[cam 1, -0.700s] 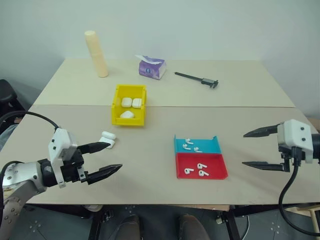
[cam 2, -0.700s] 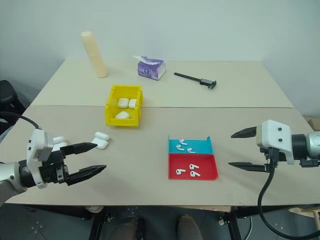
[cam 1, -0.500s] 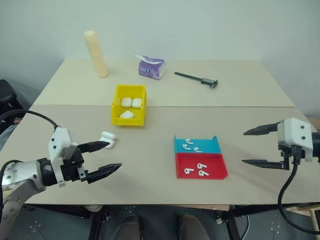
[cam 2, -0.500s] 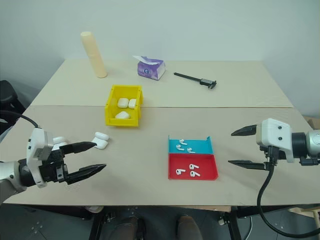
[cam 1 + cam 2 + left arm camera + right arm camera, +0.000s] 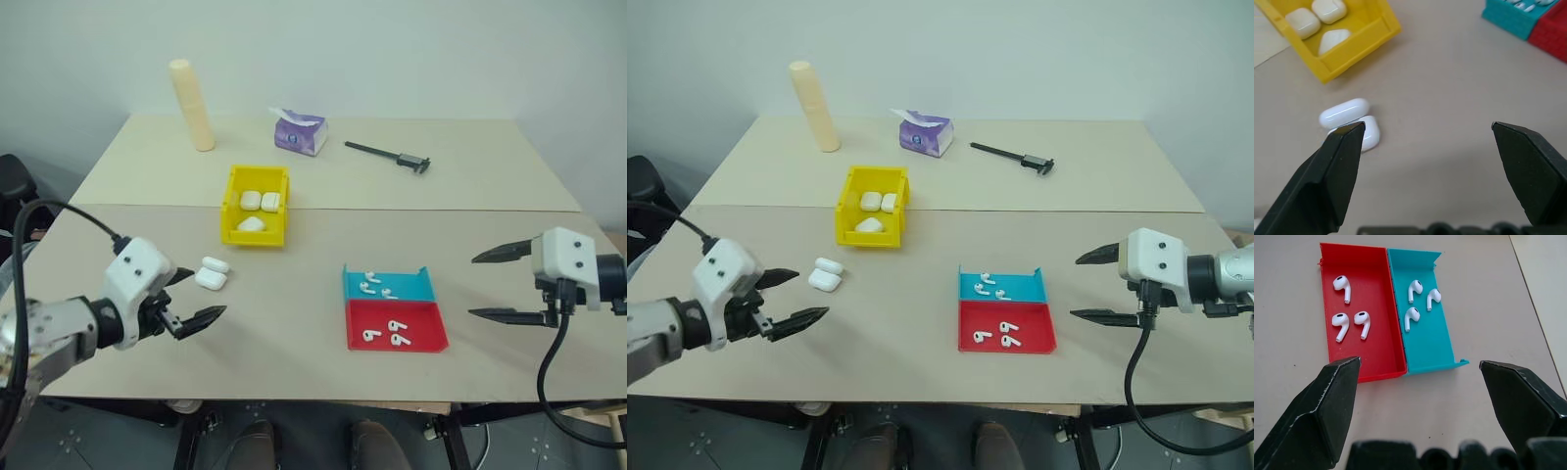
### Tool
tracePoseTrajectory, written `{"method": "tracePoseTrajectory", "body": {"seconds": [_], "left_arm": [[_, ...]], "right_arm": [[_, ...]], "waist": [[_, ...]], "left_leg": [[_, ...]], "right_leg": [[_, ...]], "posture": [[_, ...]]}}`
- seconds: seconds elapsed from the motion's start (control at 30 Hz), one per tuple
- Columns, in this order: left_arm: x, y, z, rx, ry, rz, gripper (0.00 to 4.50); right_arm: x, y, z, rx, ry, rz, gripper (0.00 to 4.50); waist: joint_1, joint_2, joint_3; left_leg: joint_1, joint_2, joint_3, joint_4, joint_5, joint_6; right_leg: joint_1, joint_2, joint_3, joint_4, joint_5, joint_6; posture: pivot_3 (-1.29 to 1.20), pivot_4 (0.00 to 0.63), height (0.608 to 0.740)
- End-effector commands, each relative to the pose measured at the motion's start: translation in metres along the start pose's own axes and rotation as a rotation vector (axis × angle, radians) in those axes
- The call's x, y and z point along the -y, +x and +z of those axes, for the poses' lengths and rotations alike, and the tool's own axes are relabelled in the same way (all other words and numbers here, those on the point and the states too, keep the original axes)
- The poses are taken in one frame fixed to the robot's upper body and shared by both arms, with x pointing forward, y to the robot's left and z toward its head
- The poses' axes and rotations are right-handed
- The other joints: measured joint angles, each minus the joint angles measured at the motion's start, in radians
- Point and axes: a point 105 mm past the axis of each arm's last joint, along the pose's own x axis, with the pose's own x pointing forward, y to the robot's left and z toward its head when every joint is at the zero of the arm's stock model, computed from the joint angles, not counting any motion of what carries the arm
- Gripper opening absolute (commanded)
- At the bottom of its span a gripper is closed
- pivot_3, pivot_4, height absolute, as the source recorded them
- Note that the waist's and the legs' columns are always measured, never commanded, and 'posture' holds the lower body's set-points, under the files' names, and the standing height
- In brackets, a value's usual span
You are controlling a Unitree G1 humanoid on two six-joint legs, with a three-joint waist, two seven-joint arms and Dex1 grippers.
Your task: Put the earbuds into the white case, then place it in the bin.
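Observation:
The white case (image 5: 211, 272) lies open on the table, just in front of the yellow bin (image 5: 231, 206), which holds three closed white cases. My left gripper (image 5: 208, 292) is open, hovering low just short of the open case (image 5: 1347, 117), with nothing between its fingers. Three earbuds (image 5: 1415, 298) lie in the teal tray (image 5: 413, 286) and three more earbuds (image 5: 1347, 303) in the red tray (image 5: 427, 331). My right gripper (image 5: 472, 286) is open and empty, a little to the right of both trays.
At the back of the table are a cream cylinder (image 5: 192, 105), a purple tissue box (image 5: 300, 133) and a black caliper (image 5: 388, 155). A seam runs across the table under the bin. The table's front edge is close below both hands.
My left hand has turned, its fingertips now a little nearer the open case. The right gripper has shifted slightly toward the trays. Both stay open.

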Motion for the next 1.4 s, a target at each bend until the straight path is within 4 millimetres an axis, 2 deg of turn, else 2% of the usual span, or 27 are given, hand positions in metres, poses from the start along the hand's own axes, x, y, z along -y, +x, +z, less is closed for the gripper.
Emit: {"method": "tracePoseTrajectory", "body": {"seconds": [0.03,0.13,0.3,0.6,0.8,0.9,1.1,1.23,1.4], "left_arm": [[-0.011,0.001,0.001,-0.179,-0.044,0.005,4.50],[-0.030,0.004,0.008,-0.302,-0.170,0.027,4.50],[-0.059,0.012,0.020,-0.465,-0.241,0.046,4.50],[-0.093,0.038,0.021,-0.643,-0.390,0.094,4.50],[-0.093,0.060,0.026,-0.685,-0.378,0.053,4.50],[-0.085,0.066,0.028,-0.701,-0.372,-0.005,4.50],[-0.077,0.078,0.017,-0.770,-0.332,-0.025,4.50],[-0.069,0.082,0.016,-0.780,-0.332,-0.062,4.50],[-0.073,0.089,0.010,-0.792,-0.296,-0.030,4.50]], "right_arm": [[0.002,-0.006,0.006,-0.004,-0.009,-0.024,4.49],[-0.002,-0.005,0.003,-0.014,0.015,-0.021,4.49],[-0.002,-0.001,-0.002,-0.034,0.049,-0.033,4.49],[-0.003,0.004,-0.007,-0.041,0.089,-0.035,4.49],[-0.007,0.003,-0.010,-0.062,0.107,-0.046,4.49],[-0.009,0.001,-0.009,-0.064,0.115,-0.048,4.49],[-0.011,0.002,-0.012,-0.080,0.131,-0.075,4.49],[-0.011,0.004,-0.012,-0.082,0.135,-0.089,4.49],[-0.013,0.004,-0.012,-0.085,0.135,-0.101,4.49]], "waist": [[0.006,0.000,0.000],[0.012,0.000,0.000],[0.011,-0.001,0.001],[0.018,-0.001,0.001],[0.019,-0.001,0.001],[0.017,-0.001,0.001],[0.017,-0.001,0.001],[0.017,-0.001,0.001],[0.017,-0.001,0.001]], "left_leg": [[0.000,0.000,0.000,0.000,0.000,0.000],[0.000,-0.001,0.000,0.000,0.000,0.000],[-0.001,-0.002,0.000,0.001,0.000,0.000],[-0.007,-0.002,0.004,0.002,0.000,0.000],[-0.018,-0.002,0.004,0.003,0.001,0.000],[-0.018,-0.002,0.003,0.004,0.001,0.000],[-0.018,-0.002,0.000,0.005,0.001,0.000],[-0.018,-0.002,-0.001,0.006,0.001,0.000],[-0.018,-0.002,-0.002,0.006,0.001,0.000]], "right_leg": [[-0.001,0.000,0.000,0.000,0.000,0.000],[0.000,0.000,0.000,0.000,0.000,0.001],[0.000,0.001,0.000,0.001,0.000,0.001],[-0.007,0.001,0.000,0.002,0.000,0.001],[-0.017,0.001,0.000,0.003,0.000,0.001],[-0.016,0.001,0.000,0.003,0.000,0.001],[-0.016,0.001,0.000,0.004,0.000,0.001],[-0.016,0.001,0.000,0.004,0.000,0.001],[-0.016,0.001,0.000,0.004,0.000,0.002]], "posture": [[0.00,0.150,0.740],[0.00,0.150,0.740],[0.00,0.150,0.740],[0.00,0.150,0.740],[0.00,0.150,0.740],[0.00,0.150,0.740],[0.00,0.150,0.740],[0.00,0.150,0.740],[0.00,0.150,0.740]]}}
